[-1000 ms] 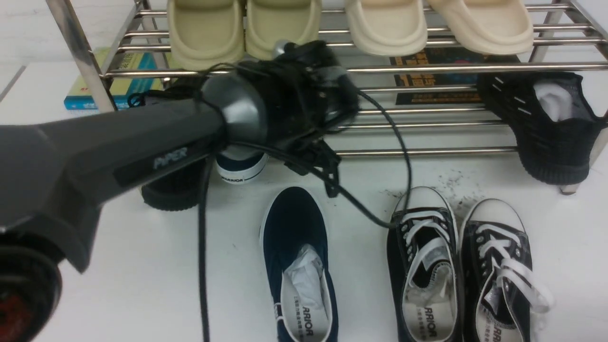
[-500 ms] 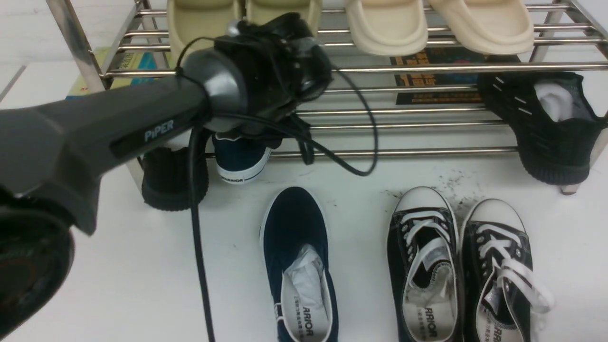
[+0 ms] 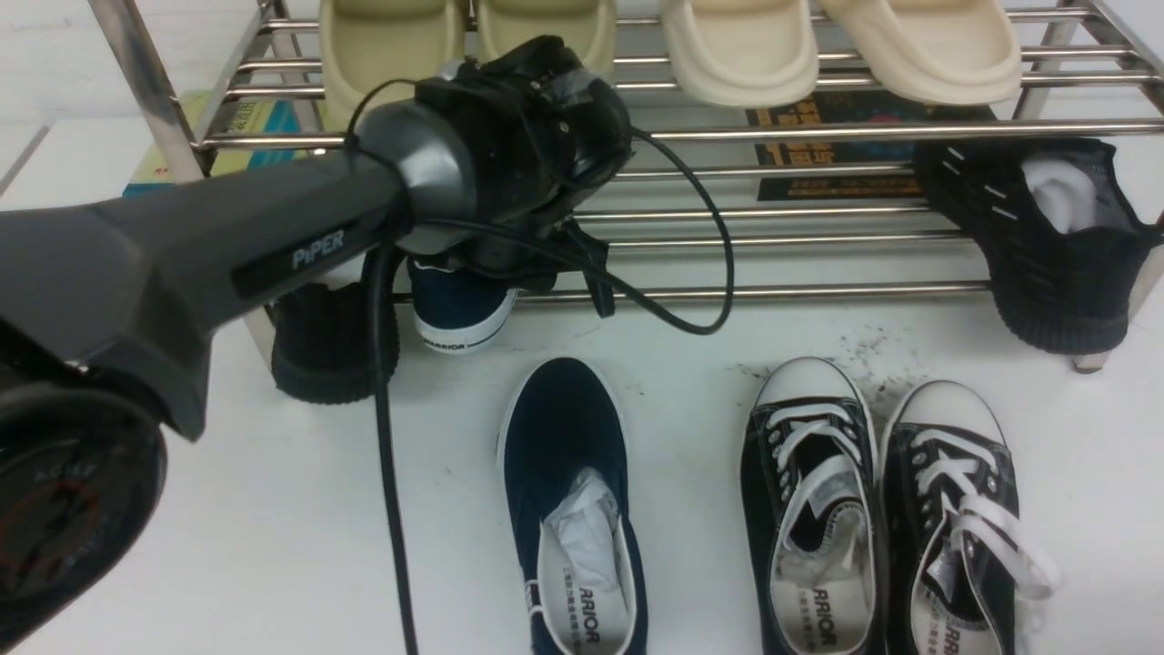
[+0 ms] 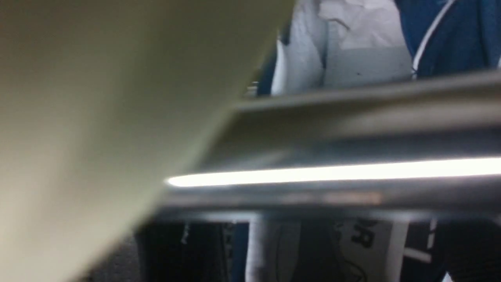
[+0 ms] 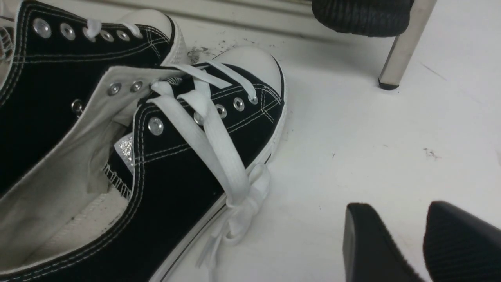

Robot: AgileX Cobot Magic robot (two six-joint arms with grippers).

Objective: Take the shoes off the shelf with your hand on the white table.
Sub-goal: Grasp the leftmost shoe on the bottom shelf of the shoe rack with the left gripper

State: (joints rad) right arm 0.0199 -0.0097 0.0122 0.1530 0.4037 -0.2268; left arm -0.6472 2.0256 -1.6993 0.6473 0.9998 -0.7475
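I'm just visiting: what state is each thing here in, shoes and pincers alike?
First navy shoe, upright on the white table, paper-stuffed.
Second navy shoe, on the shelf's lower tier, one end overhanging.
Left pincer, over that shoe, opening hidden.
Right pincer, open, empty.
Lace-up sneakers, side by side on the table.
Black knit sneaker, on lower tier, overhanging.
Cream slippers, on top tier.

Shiny metal shelf (image 3: pixel 818 292), canvas shoes (image 3: pixel 562 428)

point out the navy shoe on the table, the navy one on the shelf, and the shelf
navy shoe on the table (image 3: pixel 561 423): front view, toe upper
navy shoe on the shelf (image 3: pixel 446 300): front view, navy heel
shelf (image 3: pixel 818 291): front view, lower front bar
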